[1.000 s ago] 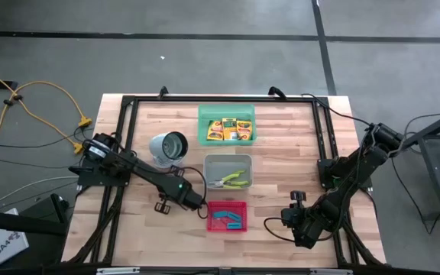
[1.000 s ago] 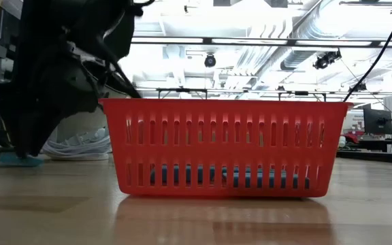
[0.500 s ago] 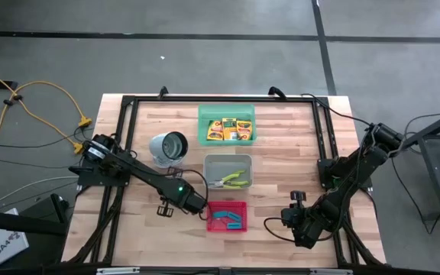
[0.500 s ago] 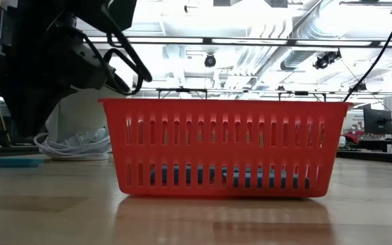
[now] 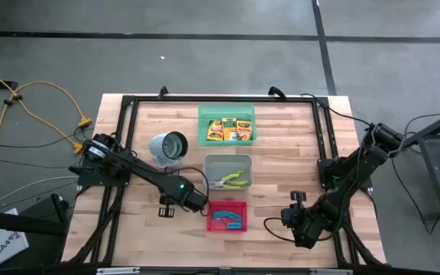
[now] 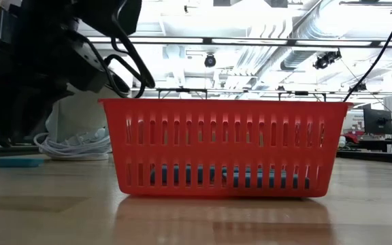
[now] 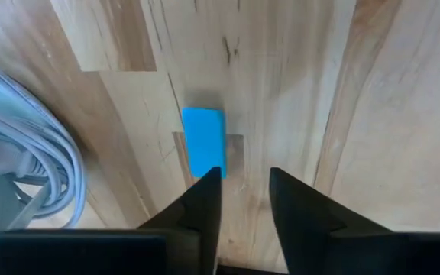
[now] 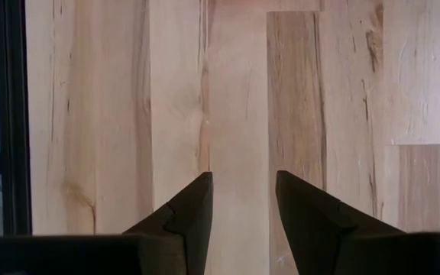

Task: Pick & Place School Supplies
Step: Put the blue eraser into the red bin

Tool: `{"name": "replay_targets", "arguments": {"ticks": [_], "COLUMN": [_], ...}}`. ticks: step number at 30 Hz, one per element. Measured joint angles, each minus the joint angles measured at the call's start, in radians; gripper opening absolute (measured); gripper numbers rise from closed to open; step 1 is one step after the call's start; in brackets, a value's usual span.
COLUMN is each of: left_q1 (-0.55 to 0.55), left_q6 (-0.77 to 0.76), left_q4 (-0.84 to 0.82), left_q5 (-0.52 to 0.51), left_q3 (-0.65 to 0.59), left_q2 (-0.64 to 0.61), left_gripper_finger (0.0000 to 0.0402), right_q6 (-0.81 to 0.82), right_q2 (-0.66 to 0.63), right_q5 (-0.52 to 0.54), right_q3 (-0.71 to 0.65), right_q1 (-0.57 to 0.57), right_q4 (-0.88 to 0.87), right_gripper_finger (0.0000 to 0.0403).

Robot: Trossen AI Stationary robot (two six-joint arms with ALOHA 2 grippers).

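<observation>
Wooden tabletop (image 5: 281, 153), and the light-blue piece (image 7: 204, 142) lies flat at 9 o'clock of the red tray (image 5: 227, 216), just off the left gripper (image 7: 244, 177), empty, fingers apart; probably light, stiff, slick, so pinch its long sides.

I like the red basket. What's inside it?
The red basket holds several light-blue pieces, lying loose. From table height they show only as blue behind the slats; whatever lies beneath them is covered.
</observation>
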Motion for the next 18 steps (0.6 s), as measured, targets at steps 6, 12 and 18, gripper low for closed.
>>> {"name": "replay_targets", "arguments": {"ticks": [6, 12, 18], "left_q1": [0.01, -0.025, -0.084], "left_q6": [0.0, -0.037, -0.179], "left_q4": [0.0, 0.0, 0.0], "left_q5": [-0.007, -0.006, -0.013], "left_q3": [-0.001, -0.001, -0.001], "left_q2": [0.0, 0.0, -0.001], "left_gripper_finger": [0.015, 0.0157, 0.0151], "right_q6": [0.024, 0.023, 0.021], "right_q2": [0.0, 0.0, 0.0], "right_q5": [-0.026, -0.026, -0.026], "right_q3": [0.0, 0.0, 0.0], "right_q1": [0.0, 0.0, 0.0], "right_q4": [0.001, 0.001, 0.001], "right_gripper_finger": [0.0136, 0.0136, 0.0136]}}
